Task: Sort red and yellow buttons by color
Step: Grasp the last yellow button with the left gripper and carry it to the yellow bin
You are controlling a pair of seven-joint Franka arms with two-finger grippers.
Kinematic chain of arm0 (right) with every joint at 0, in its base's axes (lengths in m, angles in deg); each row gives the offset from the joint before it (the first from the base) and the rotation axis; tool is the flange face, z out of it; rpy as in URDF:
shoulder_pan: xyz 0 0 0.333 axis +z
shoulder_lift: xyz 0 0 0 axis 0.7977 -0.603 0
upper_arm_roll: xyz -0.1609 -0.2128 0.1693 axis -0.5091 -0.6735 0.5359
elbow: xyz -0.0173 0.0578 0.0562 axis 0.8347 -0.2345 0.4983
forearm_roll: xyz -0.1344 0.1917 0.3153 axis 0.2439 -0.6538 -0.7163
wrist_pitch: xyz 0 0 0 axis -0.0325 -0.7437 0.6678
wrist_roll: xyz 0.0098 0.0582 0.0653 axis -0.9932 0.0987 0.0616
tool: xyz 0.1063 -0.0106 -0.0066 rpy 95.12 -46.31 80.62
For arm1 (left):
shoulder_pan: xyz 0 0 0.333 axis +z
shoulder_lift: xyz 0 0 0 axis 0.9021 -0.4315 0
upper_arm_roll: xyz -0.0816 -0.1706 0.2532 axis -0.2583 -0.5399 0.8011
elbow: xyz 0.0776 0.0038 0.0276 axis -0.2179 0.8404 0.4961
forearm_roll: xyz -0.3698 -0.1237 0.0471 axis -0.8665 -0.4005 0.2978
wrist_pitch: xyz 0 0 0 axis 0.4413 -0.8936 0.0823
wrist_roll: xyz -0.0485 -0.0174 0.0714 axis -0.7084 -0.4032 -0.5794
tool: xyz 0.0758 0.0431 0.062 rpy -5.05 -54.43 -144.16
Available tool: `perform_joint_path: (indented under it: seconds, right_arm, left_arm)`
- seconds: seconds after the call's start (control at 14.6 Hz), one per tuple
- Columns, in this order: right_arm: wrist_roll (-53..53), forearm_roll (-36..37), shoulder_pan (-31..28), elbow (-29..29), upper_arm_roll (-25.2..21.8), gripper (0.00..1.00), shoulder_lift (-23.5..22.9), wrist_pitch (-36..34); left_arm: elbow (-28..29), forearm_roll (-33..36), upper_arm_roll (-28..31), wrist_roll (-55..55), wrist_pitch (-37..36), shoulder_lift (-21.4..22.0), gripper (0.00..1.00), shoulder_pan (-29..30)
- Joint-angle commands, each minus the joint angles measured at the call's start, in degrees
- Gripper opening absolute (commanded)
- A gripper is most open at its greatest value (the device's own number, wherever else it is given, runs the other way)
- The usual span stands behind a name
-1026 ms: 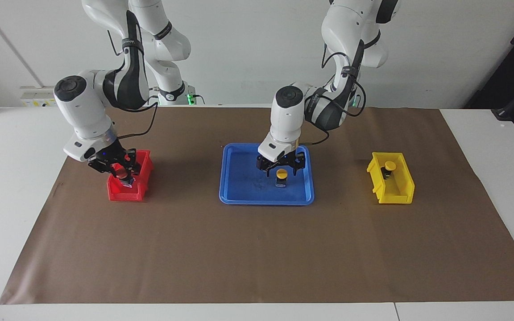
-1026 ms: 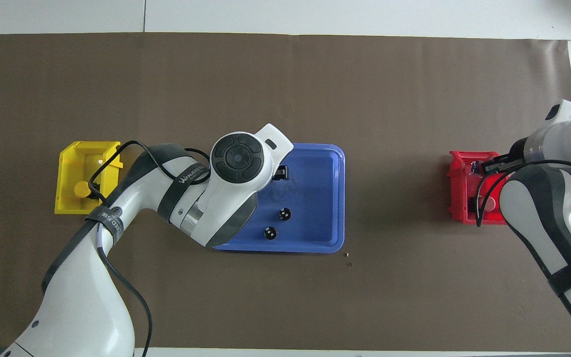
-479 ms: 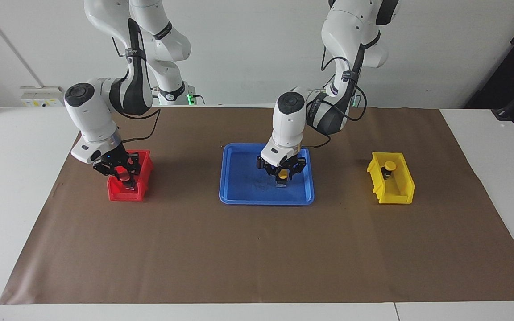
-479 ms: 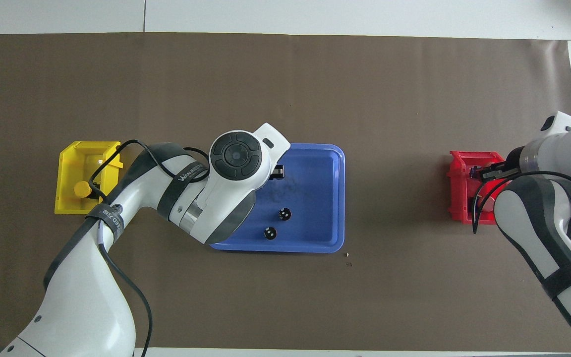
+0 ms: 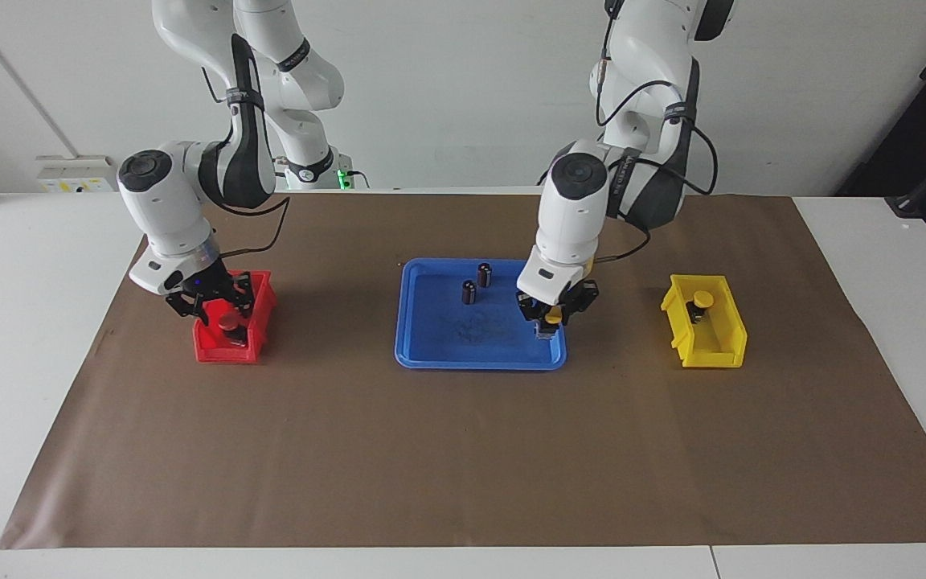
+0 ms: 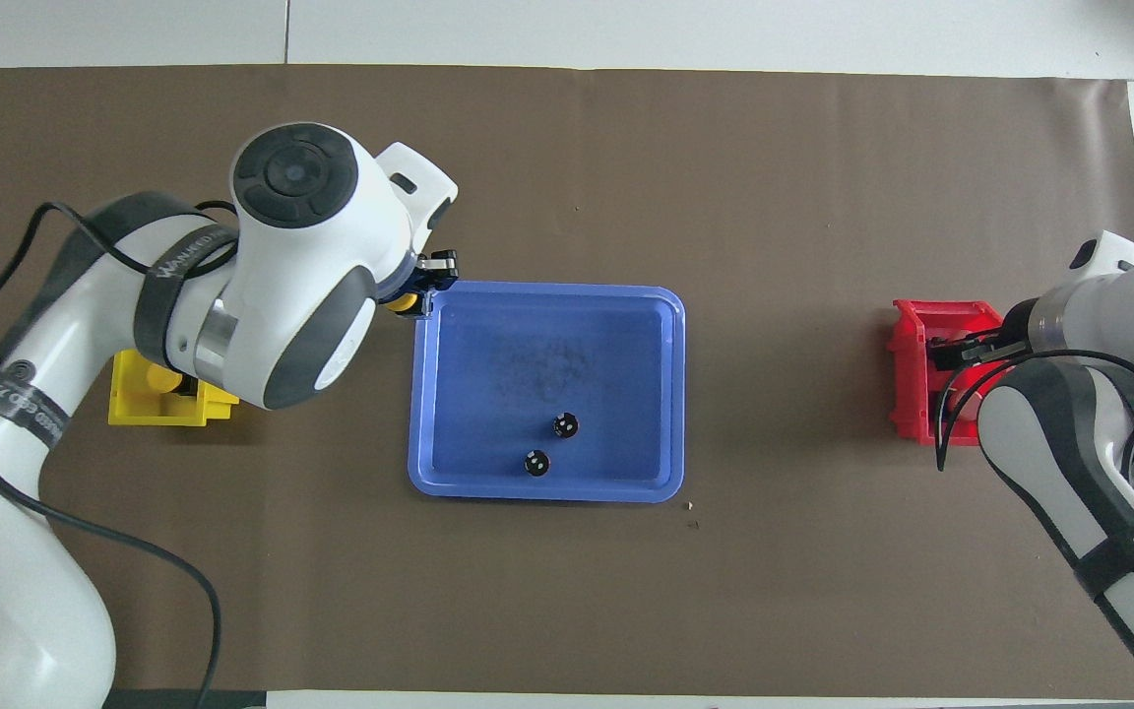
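while your left gripper (image 5: 550,315) gripped yellow button (image 5: 553,318) over blue tray (image 5: 439,354) edge, right gripper (image 5: 214,308) hovered over red bin (image 5: 207,347); its fingers opening.

The white tabletop (image 5: 21,338) is covered in the middle by a brown paper sheet (image 5: 463,450). Three containers sit directly on the sheet in a row: in the facing view a blue tray (image 5: 439,354) at the centre, a red bin (image 5: 210,347) at nine o'clock from it, and a yellow bin (image 5: 724,342) at three o'clock. Each bin stands well apart from the tray, at about the same distance from the robots.
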Motion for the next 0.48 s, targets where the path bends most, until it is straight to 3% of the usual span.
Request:
perform_joint_path:
  seconds: [0.0,0.21,0.41]
  right_arm:
    - [1.98,-1.08,-0.54,8.98,0.43,0.99,0.85,-10.91]
    - [0.93,-1.08,-0.01,21.28,0.6,0.99,1.64,-25.93]
    - [-2.31,-1.08,-0.62,31.66,0.34,1.0,1.64,-40.09]
  left_arm:
    - [0.53,0.39,-0.31,-13.44,-3.41,2.86,0.01,9.58]
    - [1.14,0.39,-0.39,-27.51,-0.53,2.77,0.01,19.59]
    - [5.43,0.39,-0.31,-33.18,3.85,3.9,0.01,23.76]
